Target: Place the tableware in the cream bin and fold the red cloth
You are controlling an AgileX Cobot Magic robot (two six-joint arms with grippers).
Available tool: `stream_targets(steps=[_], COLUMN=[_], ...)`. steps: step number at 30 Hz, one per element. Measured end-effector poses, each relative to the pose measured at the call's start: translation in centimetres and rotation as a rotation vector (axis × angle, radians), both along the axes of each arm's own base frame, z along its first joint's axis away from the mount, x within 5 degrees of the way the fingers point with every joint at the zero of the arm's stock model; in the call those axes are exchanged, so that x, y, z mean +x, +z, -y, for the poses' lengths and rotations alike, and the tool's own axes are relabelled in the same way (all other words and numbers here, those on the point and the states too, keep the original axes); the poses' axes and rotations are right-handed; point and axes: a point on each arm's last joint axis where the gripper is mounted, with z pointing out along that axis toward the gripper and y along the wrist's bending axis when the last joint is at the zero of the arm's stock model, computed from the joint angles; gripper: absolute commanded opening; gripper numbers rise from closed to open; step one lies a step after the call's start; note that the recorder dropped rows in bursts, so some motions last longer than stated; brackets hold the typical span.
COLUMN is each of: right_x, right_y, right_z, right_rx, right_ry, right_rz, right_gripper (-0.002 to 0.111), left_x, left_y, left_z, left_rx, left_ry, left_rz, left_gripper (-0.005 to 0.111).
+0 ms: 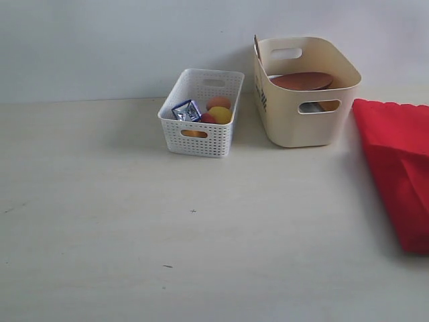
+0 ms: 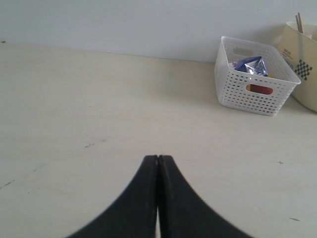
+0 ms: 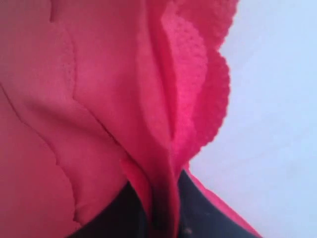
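The red cloth [image 1: 395, 168] lies at the right edge of the table in the exterior view, partly cut off by the frame. In the right wrist view the red cloth [image 3: 124, 99] fills most of the picture, and my right gripper [image 3: 166, 198] is shut on a fold of its scalloped edge. The cream bin [image 1: 305, 90] stands at the back with the brown wooden plate [image 1: 301, 81] inside; chopsticks stick up at its left corner. My left gripper [image 2: 158, 159] is shut and empty over bare table. Neither arm shows in the exterior view.
A white perforated basket [image 1: 200, 137] left of the cream bin holds a blue-and-white packet [image 1: 186, 110] and round foods [image 1: 219, 114]. The left wrist view shows the white basket [image 2: 252, 89] and the cream bin's corner [image 2: 302, 64] with chopsticks [image 2: 299, 24].
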Motion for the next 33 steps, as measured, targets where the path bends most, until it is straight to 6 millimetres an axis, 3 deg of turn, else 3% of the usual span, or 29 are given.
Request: stream_targets(steps=[4,10,16,20,27,31,33], right_x=[1.4,4.2,8.9,11.1,12.1,12.1,12.1], right_y=[0.1,-0.3,0.0,0.3,0.9,1.2,1.2], right_z=[-0.1,-1.0,-3.3,-3.5,-2.6,-2.5,-2.5], right_rx=[0.048,0.057,0.026,-0.043,-0.132,-0.153,-0.159], right_ry=[-0.002,0.026,0.124,0.149,0.152,0.175,0.186], right_rz=[0.12,0.241,0.288,0.256,0.226,0.232,0.234], right_gripper=[0.0,0.0,0.0,0.0,0.0,0.014,0.03], left_x=[0.0,0.2,0.2,0.3,0.3,0.3,0.3], left_y=[0.0,-1.9,-1.9,-1.9,-1.9,-1.9,-1.9], left_z=[-0.2,-0.3,-0.6,-0.7,-0.9,-0.9,-0.9], left_rx=[0.0,0.002,0.0,-0.001,-0.005,-0.009,-0.009], left_ry=[0.037,0.064,0.113,0.144,0.168,0.182,0.184], left_rz=[0.0,-0.057,-0.05,-0.05,-0.05,-0.05,-0.05], left_gripper=[0.0,0.0,0.0,0.0,0.0,0.0,0.0])
